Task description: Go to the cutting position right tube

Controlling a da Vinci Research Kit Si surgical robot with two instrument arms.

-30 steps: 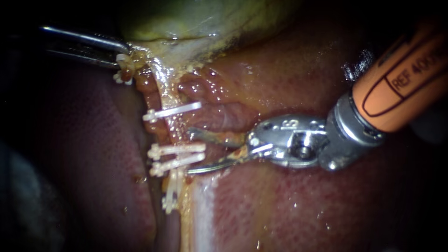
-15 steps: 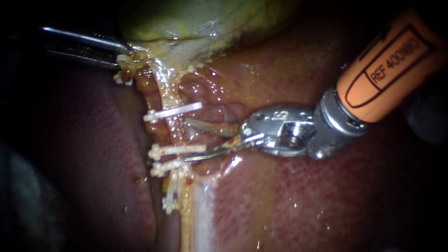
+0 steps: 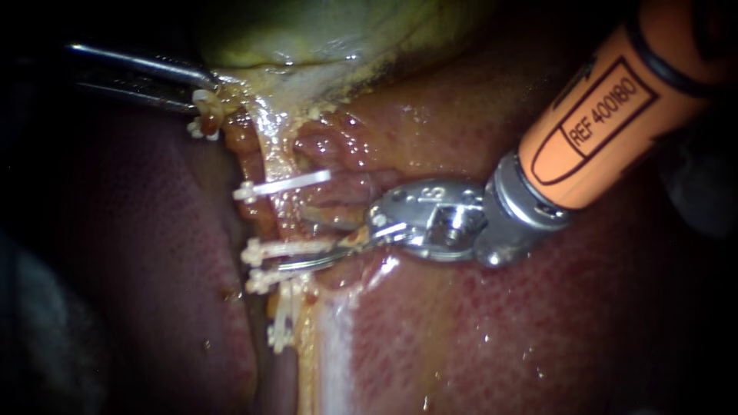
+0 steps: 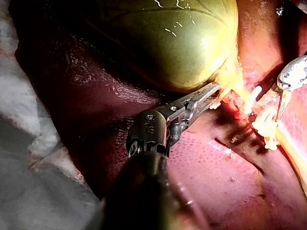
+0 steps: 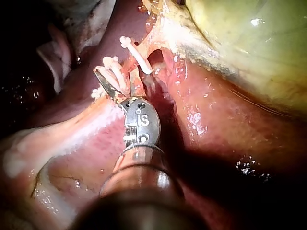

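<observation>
A pale tube (image 3: 278, 157) runs down from the yellow-green gallbladder (image 3: 323, 34) over the red liver (image 3: 492, 323). One white clip (image 3: 283, 185) crosses it higher up, and two more clips (image 3: 289, 247) lie close together lower down. My right instrument (image 3: 296, 240), with an orange shaft, has its two thin blades open at the tube, the upper one between the upper clip and the lower pair, the lower one over the lower pair. In the right wrist view the right instrument (image 5: 123, 82) sits among the clips (image 5: 136, 55). My left instrument (image 3: 201, 94) is shut on tissue at the gallbladder's neck; the left instrument (image 4: 214, 92) shows there in its own view too.
A further clip (image 3: 280, 321) lies lower along the tube, beside a pale whitish band (image 3: 332, 346) on the liver. Small white clip ends (image 3: 198, 129) sit just below the left jaws. White gauze (image 4: 33, 158) borders the tissue in the left wrist view.
My right instrument has moved left to the tube; its upper blade now points between the upper clip and the lower pair, and its lower blade lies over the lower pair. The left instrument has kept still.
</observation>
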